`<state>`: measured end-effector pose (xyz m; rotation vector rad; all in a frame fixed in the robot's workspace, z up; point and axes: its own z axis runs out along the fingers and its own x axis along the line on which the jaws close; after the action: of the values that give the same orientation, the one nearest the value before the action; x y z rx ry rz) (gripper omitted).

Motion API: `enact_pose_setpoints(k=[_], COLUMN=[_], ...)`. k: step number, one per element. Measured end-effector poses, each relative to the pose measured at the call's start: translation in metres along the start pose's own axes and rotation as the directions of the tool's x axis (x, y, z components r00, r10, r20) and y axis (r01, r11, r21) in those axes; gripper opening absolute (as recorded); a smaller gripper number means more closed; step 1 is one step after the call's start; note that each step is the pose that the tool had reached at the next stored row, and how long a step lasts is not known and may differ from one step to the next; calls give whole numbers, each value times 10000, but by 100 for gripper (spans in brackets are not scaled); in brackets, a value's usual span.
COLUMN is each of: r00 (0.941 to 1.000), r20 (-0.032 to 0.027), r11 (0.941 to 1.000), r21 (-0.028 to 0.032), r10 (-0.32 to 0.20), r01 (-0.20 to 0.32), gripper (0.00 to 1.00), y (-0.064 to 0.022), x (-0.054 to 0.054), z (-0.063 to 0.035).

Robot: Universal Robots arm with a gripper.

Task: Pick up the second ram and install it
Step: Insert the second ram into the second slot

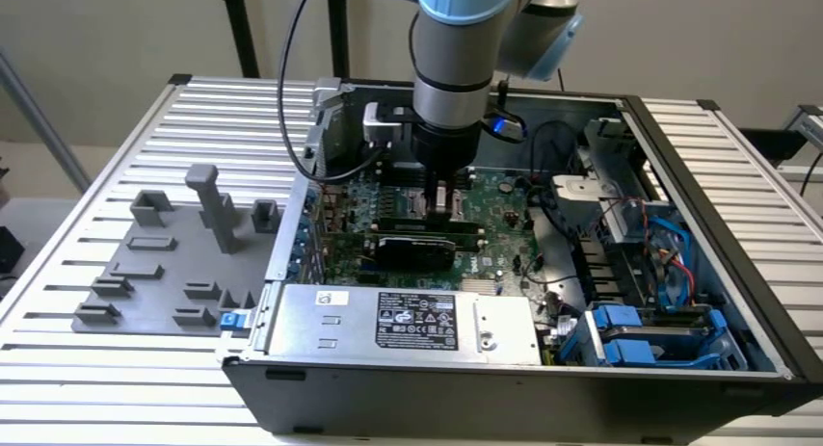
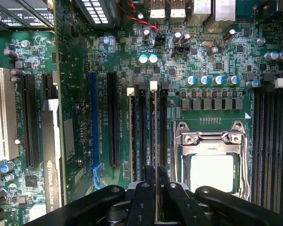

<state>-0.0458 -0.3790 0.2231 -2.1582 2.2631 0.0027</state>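
My gripper [image 1: 444, 213] reaches straight down into the open computer case, over the memory slots of the green motherboard [image 1: 495, 200]. In the wrist view its two black fingers stand close together at the gripper [image 2: 156, 168], straddling the second ram [image 2: 154, 127]. The ram is seen edge-on as a thin dark strip running along a slot with a white latch [image 2: 153, 85]. It stands upright in line with that slot; I cannot tell how deep it sits. A neighbouring slot with a white latch [image 2: 130, 91] lies beside it. The silver processor socket [image 2: 211, 160] is on the other side.
A black-topped expansion card [image 1: 414, 246] stands just in front of the gripper and reappears at the wrist view's edge [image 2: 52, 160]. The silver power supply [image 1: 405, 321], blue drive cages [image 1: 643, 335] and cables [image 1: 604, 224] crowd the case. Grey holder blocks [image 1: 168, 263] sit on the slatted table at the exterior view's left.
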Motion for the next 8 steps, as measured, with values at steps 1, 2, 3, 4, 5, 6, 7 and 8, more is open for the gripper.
enact_pose_setpoints(k=[1,2,3,4,5,6,7,8], r00=[10000,10000,10000,10000,10000,10000,10000,10000], r20=[0,0,0,2,1,0,0,1], r11=[10000,10000,10000,10000,10000,10000,10000,10000], r21=[0,0,0,1,1,1,1,0], r10=[0,0,0,1,1,1,1,1], r01=[0,0,0,-1,-1,-1,-1,-1], gripper=[21,21,28,28,28,28,28,28], y=[0,0,0,0,0,0,-1,-1], x=[0,0,0,0,-1,-1,-1,-1], z=[0,0,-4,-13,-34,-62,-91,-120])
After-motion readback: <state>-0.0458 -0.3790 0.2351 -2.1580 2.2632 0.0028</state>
